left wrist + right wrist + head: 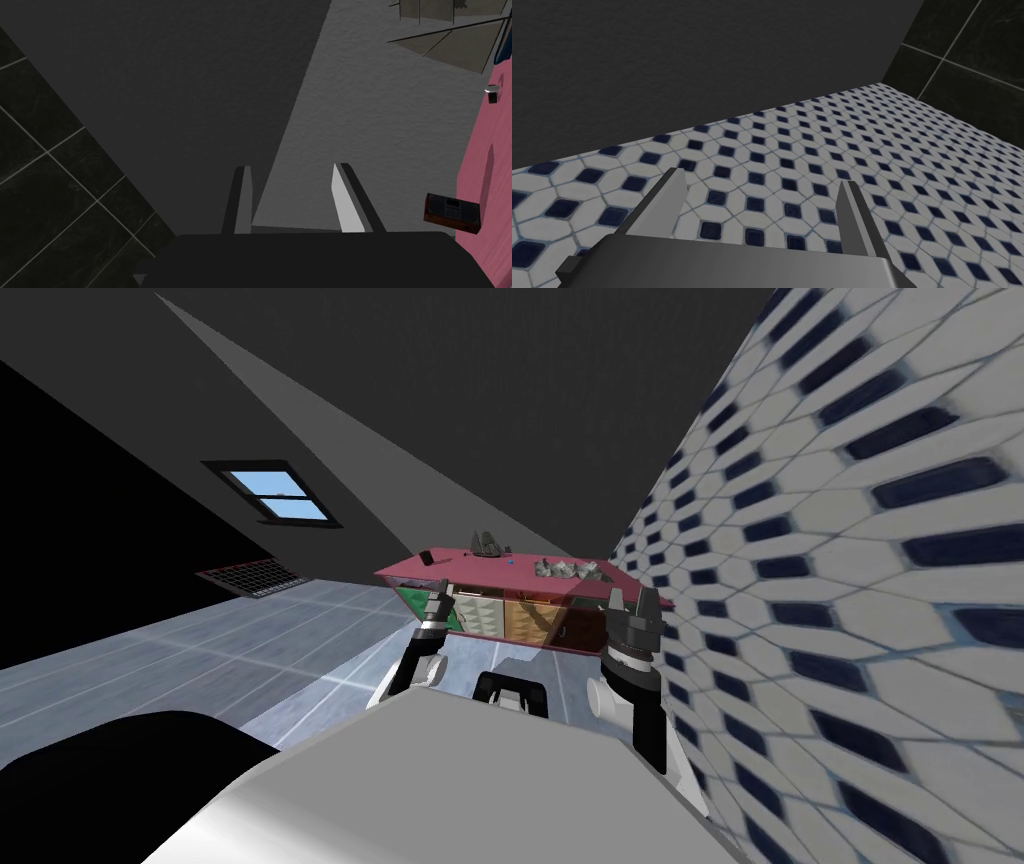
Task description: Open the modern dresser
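Holding nothing: left gripper [438,588] and right gripper [632,596], both claws spread, raised short of the dresser [510,575].
Progress: approach only; no front touched, so the whole opening is left, I judge.
Dresser: pink-topped, coloured front panels apparently flush, right end against the tiled wall [850,588].
Top: small dark box [426,557] near the left end; dark model [484,544] at the back edge; grey lumps [558,568] toward the right end.
Obstacle: tiled wall close beside the right arm, likely cramping it.
Far: window [272,493].

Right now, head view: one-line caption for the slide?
RB-Y1 faces the pink-topped dresser beside the blue-and-white tile wall, both arms raised before it, jaws open.
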`<state>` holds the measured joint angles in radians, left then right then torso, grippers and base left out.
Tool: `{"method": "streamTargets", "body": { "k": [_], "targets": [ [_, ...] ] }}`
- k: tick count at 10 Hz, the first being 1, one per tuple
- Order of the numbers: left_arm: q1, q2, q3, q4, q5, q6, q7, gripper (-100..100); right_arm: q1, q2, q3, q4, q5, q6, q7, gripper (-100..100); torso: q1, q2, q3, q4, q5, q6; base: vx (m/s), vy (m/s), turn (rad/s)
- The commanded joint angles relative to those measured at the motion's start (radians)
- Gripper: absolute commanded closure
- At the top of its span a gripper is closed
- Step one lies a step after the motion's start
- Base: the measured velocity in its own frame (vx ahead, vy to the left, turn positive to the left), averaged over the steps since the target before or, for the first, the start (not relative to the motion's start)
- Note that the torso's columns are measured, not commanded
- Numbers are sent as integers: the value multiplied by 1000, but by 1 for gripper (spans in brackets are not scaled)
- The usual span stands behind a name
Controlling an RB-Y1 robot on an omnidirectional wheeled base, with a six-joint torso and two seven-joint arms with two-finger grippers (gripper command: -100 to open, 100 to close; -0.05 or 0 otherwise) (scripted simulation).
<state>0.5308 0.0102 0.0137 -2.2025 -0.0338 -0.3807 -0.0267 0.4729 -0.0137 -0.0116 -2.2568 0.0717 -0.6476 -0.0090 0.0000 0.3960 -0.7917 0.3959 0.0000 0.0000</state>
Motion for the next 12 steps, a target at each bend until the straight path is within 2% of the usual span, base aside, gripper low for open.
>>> {"method": "streamTargets", "body": {
  "k": [1,3,4,5,8,10,12],
  "targets": [
    [0,0,0,0,0,0,0,0,0,0,0,0,0,0,0,0,0,74,-147,74,0,0,0,0,0],
    [0,0,0,0,0,0,0,0,0,0,0,0,0,0,0,0,0,222,-443,221,0,0,0,0,0],
    [-3,32,-1,8,-1,2,-1,-100,0,0,0,0,0,0,0,0,0,295,-590,295,0,0,13,-19,-7],
    [-5,52,-1,15,-1,3,-1,-100,0,0,0,0,0,0,0,0,-1,329,-659,328,0,0,19,-37,-8],
    [-20,111,-4,57,-5,12,-5,-100,0,0,0,0,0,0,0,0,-1,341,-685,342,0,0,31,-58,-14],
    [-33,128,-7,94,-7,19,-8,-100,0,0,0,0,0,0,0,0,-2,341,-685,342,-1,0,67,-116,-22],
    [-50,127,-10,140,-11,29,-12,-100,0,0,0,0,0,0,0,0,-1,342,-684,342,0,0,60,-133,-27]
  ]
}}
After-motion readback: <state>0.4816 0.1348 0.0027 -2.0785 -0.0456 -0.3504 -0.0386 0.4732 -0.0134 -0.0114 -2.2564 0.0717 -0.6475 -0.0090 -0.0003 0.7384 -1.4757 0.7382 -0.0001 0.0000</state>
